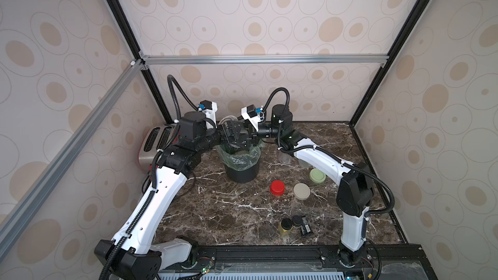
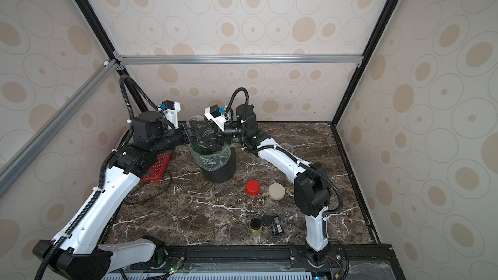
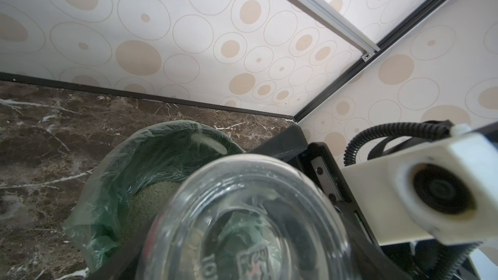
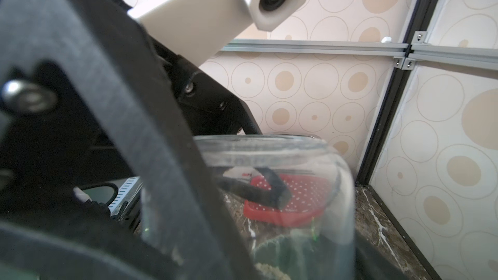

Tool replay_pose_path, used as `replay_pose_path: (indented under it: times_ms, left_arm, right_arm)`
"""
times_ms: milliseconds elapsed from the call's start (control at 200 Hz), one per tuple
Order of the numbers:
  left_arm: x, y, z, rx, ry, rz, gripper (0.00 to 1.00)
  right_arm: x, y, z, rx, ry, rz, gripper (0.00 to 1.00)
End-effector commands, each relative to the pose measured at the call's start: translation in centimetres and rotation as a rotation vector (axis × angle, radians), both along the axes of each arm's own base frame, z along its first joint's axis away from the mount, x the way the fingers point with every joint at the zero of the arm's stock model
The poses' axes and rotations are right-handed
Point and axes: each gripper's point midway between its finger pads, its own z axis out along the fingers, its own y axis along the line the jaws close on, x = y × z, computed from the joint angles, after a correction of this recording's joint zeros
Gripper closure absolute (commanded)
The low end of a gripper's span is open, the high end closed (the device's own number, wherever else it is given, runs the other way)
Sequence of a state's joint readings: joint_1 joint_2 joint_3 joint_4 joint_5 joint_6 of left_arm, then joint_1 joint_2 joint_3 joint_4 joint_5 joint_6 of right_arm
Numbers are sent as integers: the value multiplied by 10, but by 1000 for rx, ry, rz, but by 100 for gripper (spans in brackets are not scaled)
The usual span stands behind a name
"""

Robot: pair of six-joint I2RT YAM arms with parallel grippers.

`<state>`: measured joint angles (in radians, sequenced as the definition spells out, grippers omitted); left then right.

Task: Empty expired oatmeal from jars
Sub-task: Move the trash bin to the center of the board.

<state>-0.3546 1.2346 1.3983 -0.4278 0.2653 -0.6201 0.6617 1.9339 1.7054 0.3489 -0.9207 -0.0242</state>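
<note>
- Clear jar [image 3: 250, 224] is upturned over the bin [image 1: 242, 169], base up and mouth toward the green liner [image 3: 107, 184]. It looks empty, with the glass faintly dusty.
- Oatmeal [image 3: 153, 195] lies as a pale grainy heap down in the liner, below the jar.
- Left gripper [image 1: 235, 137] reaches in from the toaster side. In the left wrist view the jar sits right at its fingers, and it appears pinched onto the glass.
- Right gripper [image 1: 252, 136] is close against the jar's opposite side, with one black finger [image 4: 151, 157] crossing in front of the glass in the right wrist view. Whether it is spread clear of the jar or clamped on it, I cannot tell.
- Lidless clear jars [image 1: 284, 158], seemingly two, stand on the marble table [image 1: 215, 211] behind the right forearm and are partly hidden.
- Three lids lie loose to the right of the bin, nearer the front edge: red lid [image 1: 277, 187], beige lid [image 1: 301, 191] just beside it, and green lid [image 1: 317, 175] nearest the right arm.
- Near the front edge, two small black-capped bottles [image 1: 286, 226] stand side by side with a black packet [image 1: 306, 226] just beside them.
- On the far left is the toaster [image 1: 155, 144], with a red perforated basket [image 2: 159, 167] beside it.
</note>
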Motion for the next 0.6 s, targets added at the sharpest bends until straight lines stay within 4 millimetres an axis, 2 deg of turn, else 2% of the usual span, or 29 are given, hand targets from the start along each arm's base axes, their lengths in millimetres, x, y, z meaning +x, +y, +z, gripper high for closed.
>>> replay_pose_path:
  times_ms: [0,210,335,431,591]
  left_arm:
    - [7,7,12,-74,-14,80,100]
    - [19,11,18,-196,-27,150,100]
    - [27,11,19,-291,3,177,100]
    - [32,12,21,-393,63,188,100]
    - [40,7,25,-553,132,172,100]
  right_arm:
    - [-6,-17,53,114,-94,-90,1]
    - [-1,-43,52,65,50,-271,1]
    - [4,-71,52,30,273,-442,1]
    - [-10,-89,43,12,445,-487,1]
    - [-36,-112,36,64,613,-475,0]
